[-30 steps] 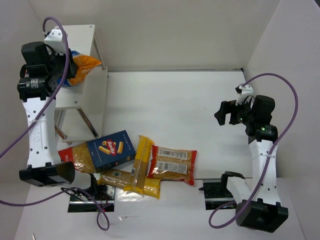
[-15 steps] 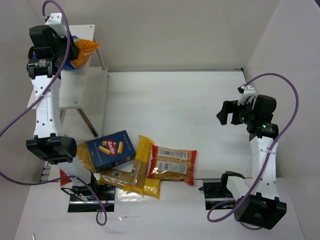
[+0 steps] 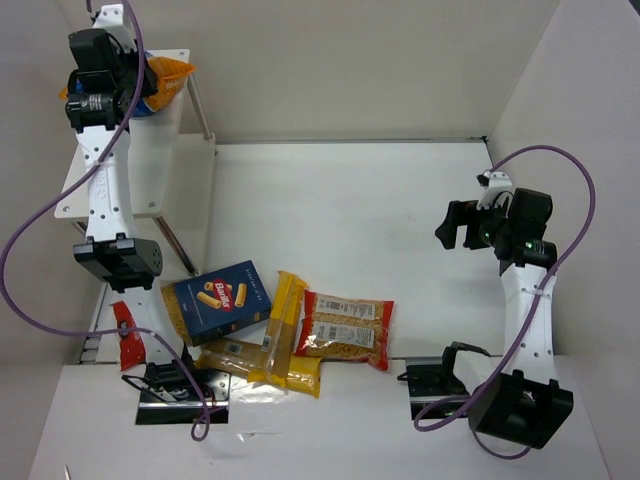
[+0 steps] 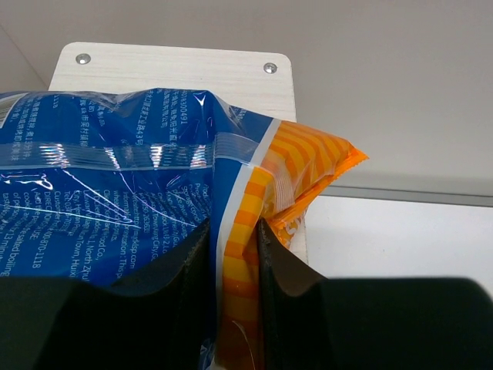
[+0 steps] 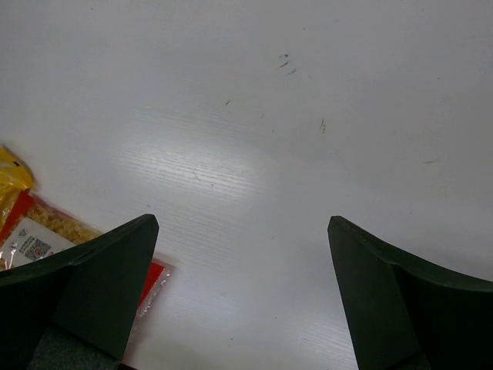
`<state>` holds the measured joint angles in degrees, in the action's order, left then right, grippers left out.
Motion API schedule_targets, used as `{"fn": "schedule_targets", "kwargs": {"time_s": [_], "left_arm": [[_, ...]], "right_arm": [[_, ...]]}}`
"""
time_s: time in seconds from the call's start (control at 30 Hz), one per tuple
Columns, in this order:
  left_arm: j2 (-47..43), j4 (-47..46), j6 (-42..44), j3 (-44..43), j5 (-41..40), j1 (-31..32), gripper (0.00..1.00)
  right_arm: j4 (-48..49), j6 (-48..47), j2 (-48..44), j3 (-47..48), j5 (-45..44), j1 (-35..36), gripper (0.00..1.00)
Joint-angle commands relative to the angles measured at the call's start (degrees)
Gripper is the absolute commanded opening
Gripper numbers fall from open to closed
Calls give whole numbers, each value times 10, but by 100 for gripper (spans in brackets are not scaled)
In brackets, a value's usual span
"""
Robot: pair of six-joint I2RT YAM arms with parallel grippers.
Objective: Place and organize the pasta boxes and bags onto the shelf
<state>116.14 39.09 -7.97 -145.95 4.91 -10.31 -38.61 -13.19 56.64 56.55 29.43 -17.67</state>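
L gripper (image 4: 232, 229) is pinched narrow on blue bag (image 4: 115, 177), gripping the orange-striped end. Prob because the flat seal gives the fingers sth thin to bite. R gripper (image 5: 243, 223) has jaws wide w/ nothing between them, hovering over bare table (image 3: 350, 200) well apart from the pile. Looks parked to keep out of L arm's way.

Shelf (image 4: 177, 68) sits at the far-left corner, so L arm is the natural reach. Bag body lies over the top tier, lined up for a drop there. Can't tell if it's resting on the board or just above it.

Rest is on the table near the arm bases:
- blue carton (image 3: 222, 298) lies flat, partly on top of other packs
- red-trimmed clear bags (image 3: 345, 328) sit side by side, just right of the spaghetti
- spaghetti packs (image 3: 283, 322) lie crossed

Judgement: 1 item going up, others not yet touched. Risk: bag is floppy and its orange end overhangs the tier edge, so it may slump off on release.
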Motion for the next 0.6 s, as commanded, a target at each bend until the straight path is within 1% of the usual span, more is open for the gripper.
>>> {"fn": "schedule_targets", "kwargs": {"time_s": [0.0,0.23,0.37,0.57], "left_arm": [[14,-21,-15,-32,-17,7,23],[54,-26,-26,-86,-45,19,23],[76,-26,-26,-104,-65,37,25],[104,-31,-31,-136,-76,42,25]], "right_arm": [[-2,-8,7,10,12,-5,100],[-2,-8,17,15,12,-5,100],[-2,-13,29,21,12,-5,100],[-9,-18,34,21,6,-5,100]]}}
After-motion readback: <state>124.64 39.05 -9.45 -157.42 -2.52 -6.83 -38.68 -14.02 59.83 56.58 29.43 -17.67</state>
